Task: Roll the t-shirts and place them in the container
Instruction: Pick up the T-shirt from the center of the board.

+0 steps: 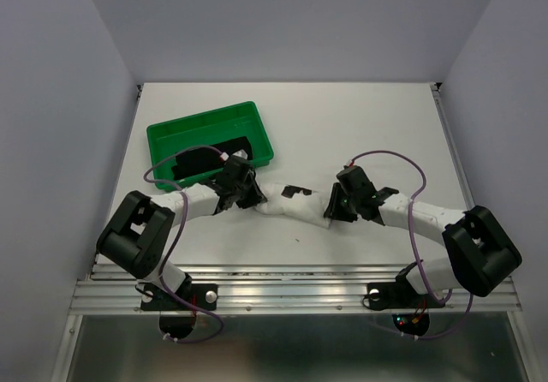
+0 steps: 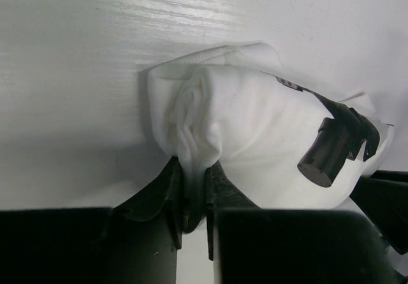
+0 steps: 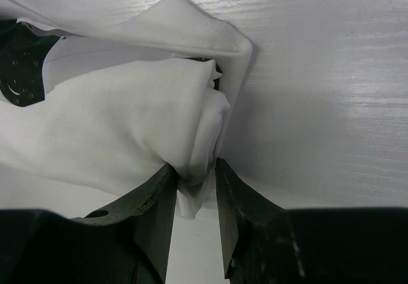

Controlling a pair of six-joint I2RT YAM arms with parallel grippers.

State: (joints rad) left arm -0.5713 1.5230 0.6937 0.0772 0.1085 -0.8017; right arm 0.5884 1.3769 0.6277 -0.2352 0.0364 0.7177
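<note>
A white t-shirt [image 1: 295, 202] with black marks lies bunched into a short roll on the table between my two grippers. My left gripper [image 1: 255, 197] is shut on the roll's left end. In the left wrist view its fingertips [image 2: 194, 167] pinch a fold of the white t-shirt [image 2: 248, 125]. My right gripper [image 1: 332, 206] is partly open around the roll's right end. In the right wrist view its fingertips [image 3: 194, 167] sit around a fold of the t-shirt [image 3: 127, 118]. The roll rests on the table in both wrist views.
A green plastic tray [image 1: 201, 121] stands at the back left, just behind my left wrist, with a dark item [image 1: 195, 164] inside. A black mark shows on the roll in the left wrist view. The metal table edge [image 1: 291, 292] runs along the front.
</note>
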